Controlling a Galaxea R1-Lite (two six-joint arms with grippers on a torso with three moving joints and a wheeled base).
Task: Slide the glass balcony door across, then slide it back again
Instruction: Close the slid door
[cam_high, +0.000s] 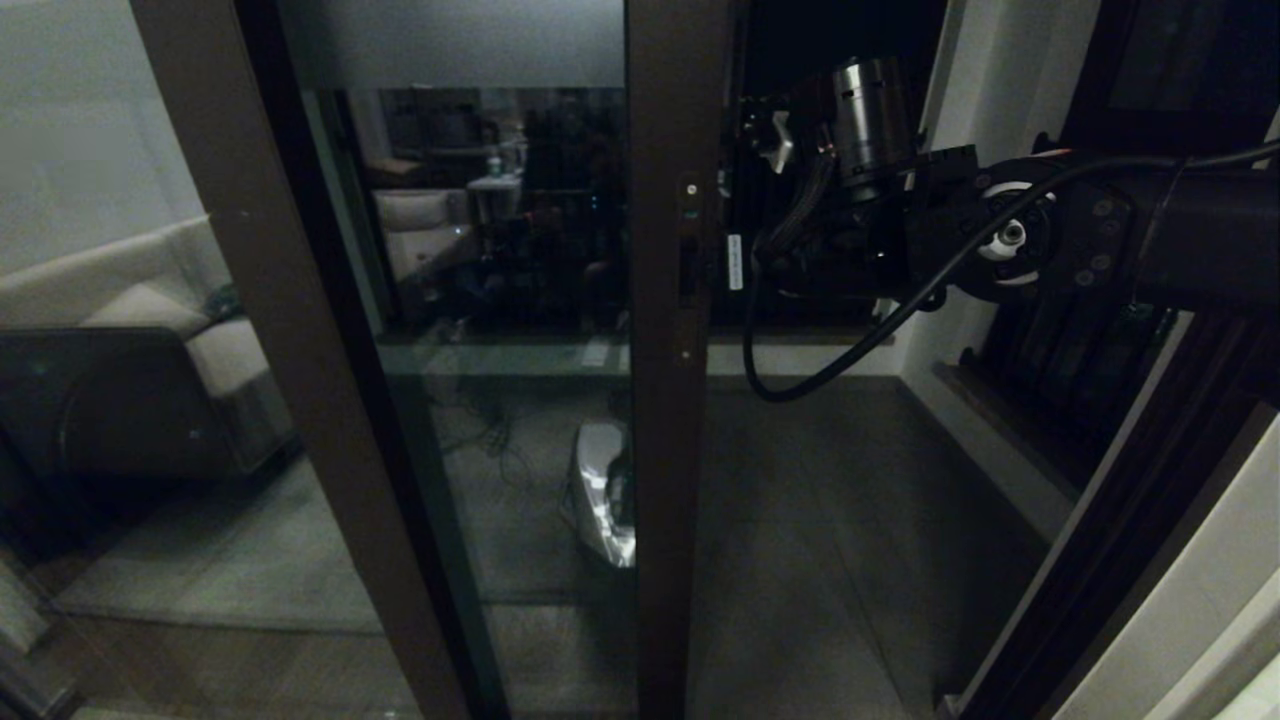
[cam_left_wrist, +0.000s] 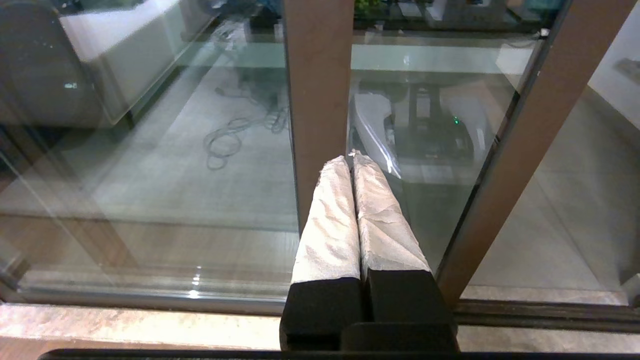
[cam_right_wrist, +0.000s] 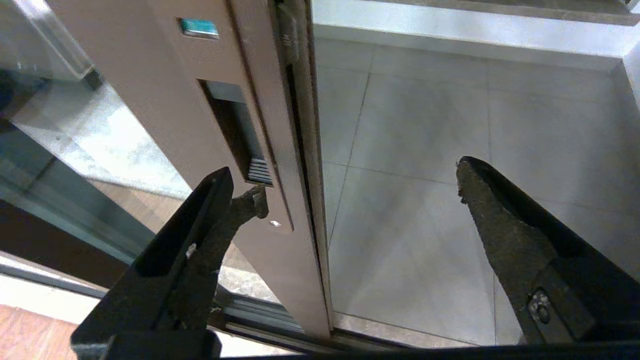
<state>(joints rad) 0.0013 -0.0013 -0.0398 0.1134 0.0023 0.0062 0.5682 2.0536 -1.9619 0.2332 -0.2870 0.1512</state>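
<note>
The glass balcony door has a dark brown frame and a frosted top strip. Its handle upright carries a recessed slot handle with small screws. The door stands partly slid, with open floor to its right. My right arm reaches in from the right at handle height. My right gripper is open and straddles the upright's edge. One fingertip sits at the lower end of the slot handle; the other hangs over the balcony tiles. My left gripper is shut and empty, low before the glass.
A second brown upright of the plain panel stands to the left. The dark door jamb and white wall close the right side. Grey balcony tiles lie beyond the floor track. A low sill runs under the dark window.
</note>
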